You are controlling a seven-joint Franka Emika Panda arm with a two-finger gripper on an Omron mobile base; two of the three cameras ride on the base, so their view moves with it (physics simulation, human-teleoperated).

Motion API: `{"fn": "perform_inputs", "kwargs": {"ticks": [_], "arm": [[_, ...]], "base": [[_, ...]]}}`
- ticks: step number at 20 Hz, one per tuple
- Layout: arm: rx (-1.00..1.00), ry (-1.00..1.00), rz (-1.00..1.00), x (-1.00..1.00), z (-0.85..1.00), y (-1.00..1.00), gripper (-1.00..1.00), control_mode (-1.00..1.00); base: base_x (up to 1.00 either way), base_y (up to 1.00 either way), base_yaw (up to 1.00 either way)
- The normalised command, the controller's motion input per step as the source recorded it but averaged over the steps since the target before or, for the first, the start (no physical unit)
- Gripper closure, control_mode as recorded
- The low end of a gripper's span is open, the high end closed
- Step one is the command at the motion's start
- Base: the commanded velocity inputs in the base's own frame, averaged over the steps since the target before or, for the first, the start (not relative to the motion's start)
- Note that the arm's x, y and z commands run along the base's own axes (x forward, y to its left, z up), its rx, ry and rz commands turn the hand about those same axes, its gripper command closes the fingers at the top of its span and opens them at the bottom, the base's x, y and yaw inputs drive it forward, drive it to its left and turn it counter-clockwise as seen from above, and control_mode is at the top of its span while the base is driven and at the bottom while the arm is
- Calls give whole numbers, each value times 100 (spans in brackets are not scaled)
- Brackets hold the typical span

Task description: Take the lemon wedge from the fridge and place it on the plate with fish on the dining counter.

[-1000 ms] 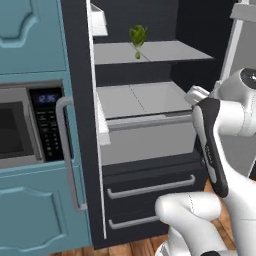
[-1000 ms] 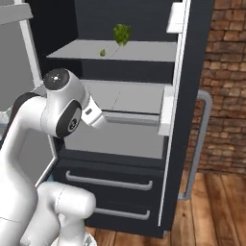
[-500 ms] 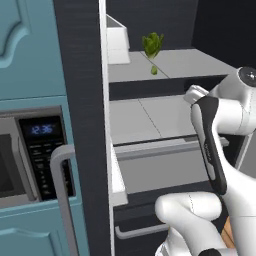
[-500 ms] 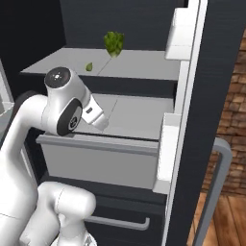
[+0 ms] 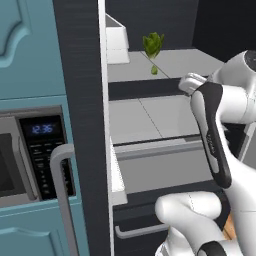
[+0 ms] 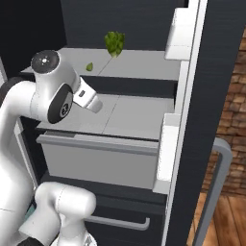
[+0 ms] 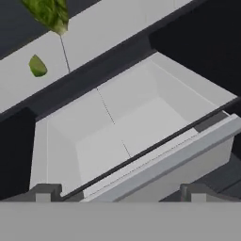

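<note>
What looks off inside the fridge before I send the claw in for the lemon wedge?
Nothing is spilled or damaged. The lemon wedge lies loose on the upper shelf, in front of a leafy green vegetable standing upright. The bin below looks bare.

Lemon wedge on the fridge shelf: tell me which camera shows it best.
The hand view: the lemon wedge lies largest and unobstructed there, on the pale shelf. The left base view and right base view show it as a small green speck.
</note>
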Motion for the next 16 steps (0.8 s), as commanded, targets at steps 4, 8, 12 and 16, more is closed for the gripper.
{"fn": "perform_inputs", "kwargs": {"ticks": [4, 8, 12, 16], "arm": [[-24, -14, 15, -30, 82, 29, -100, -100], [-19, -26, 12, -28, 16, 21, -100, -100], [-2, -13, 4, 40, 6, 9, -100, -100], [0, 0, 0, 79, 10, 22, -100, -100]], "base": [[0, 0, 0], [0, 0, 0], [0, 0, 0], [0, 0, 0]]}}
